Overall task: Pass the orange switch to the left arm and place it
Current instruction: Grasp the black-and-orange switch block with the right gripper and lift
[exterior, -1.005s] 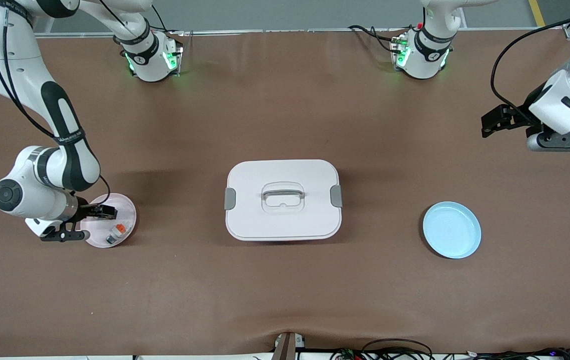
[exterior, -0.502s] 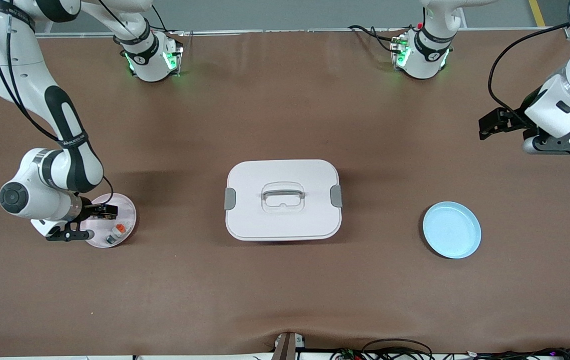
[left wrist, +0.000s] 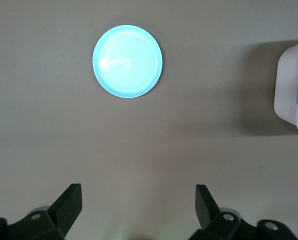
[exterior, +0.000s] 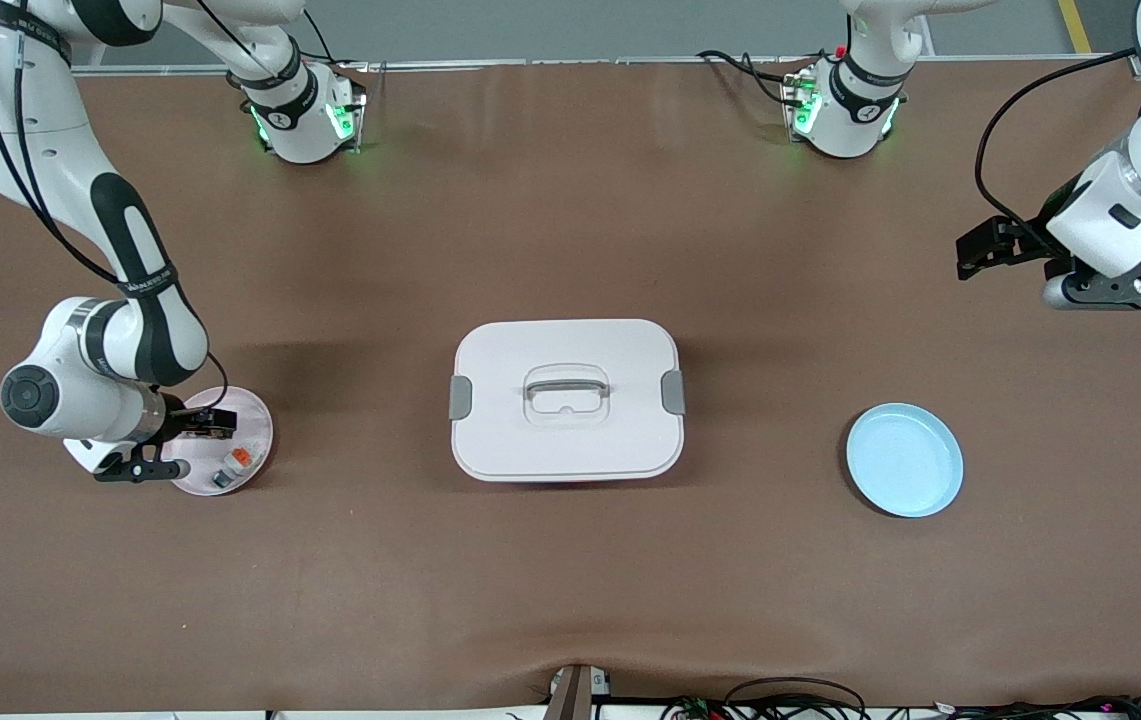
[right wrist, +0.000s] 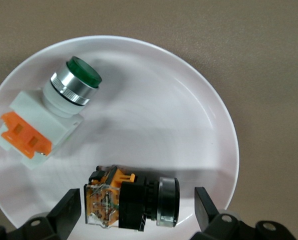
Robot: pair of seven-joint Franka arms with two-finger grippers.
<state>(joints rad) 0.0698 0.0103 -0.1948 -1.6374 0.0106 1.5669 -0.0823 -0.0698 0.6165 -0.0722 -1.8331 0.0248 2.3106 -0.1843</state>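
While the orange switch (right wrist: pixel 131 199) lies on the white plate (exterior: pixel 255 428) at the right arm's end of the table, nothing of the transfer is done yet, as I judge it. My right gripper (right wrist: pixel 134 207) hangs low over this plate with its fingers wide, 1 on each side of the switch, and it holds nothing. On the same plate lies a second part, a white piece with a green button (right wrist: pixel 56 110) and an orange base, apart from the switch. In the middle of the table stands the box (exterior: pixel 566 398), closed, so I cannot see what is in it. Toward the left arm's end lies the blue plate (exterior: pixel 904 459), and it is empty. My left gripper (left wrist: pixel 139 205) waits in the air over bare table at that end, fingers also wide and empty. What is left, I think: to grasp the switch, to carry it around or over the box, to pass it to my left gripper, and probably to put it on the blue plate.
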